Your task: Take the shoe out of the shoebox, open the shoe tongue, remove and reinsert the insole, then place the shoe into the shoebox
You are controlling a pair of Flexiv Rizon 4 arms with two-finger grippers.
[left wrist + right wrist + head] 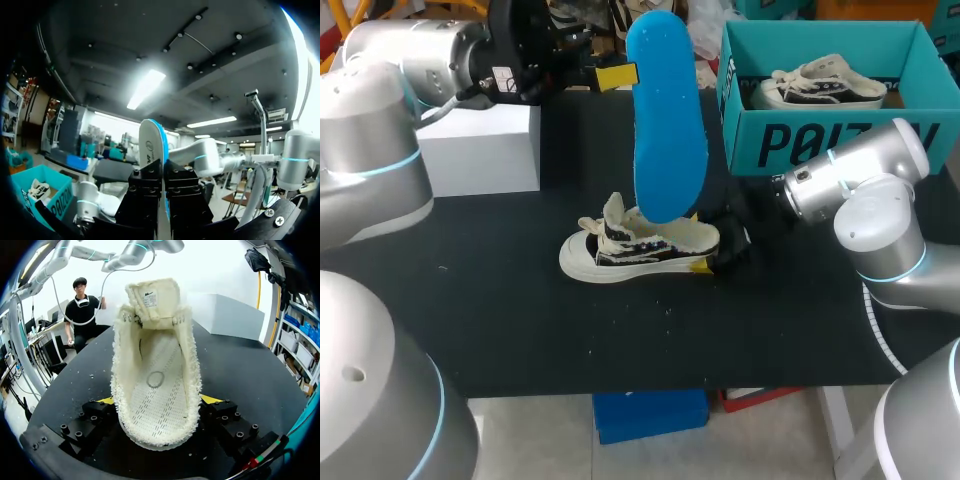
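A blue insole is held upright above the table, and my left gripper is shut on its upper edge. In the left wrist view the insole stands edge-on between the closed black fingers of that gripper. Below it a cream and black shoe rests on the black table, toe to the left, tongue pulled up. My right gripper is at its heel. In the right wrist view the shoe lies open with no insole inside, and my right gripper presses it from both sides.
The teal shoebox stands at the back right with a second shoe inside. A white box sits at the back left, also seen as the white box beyond the shoe's toe.
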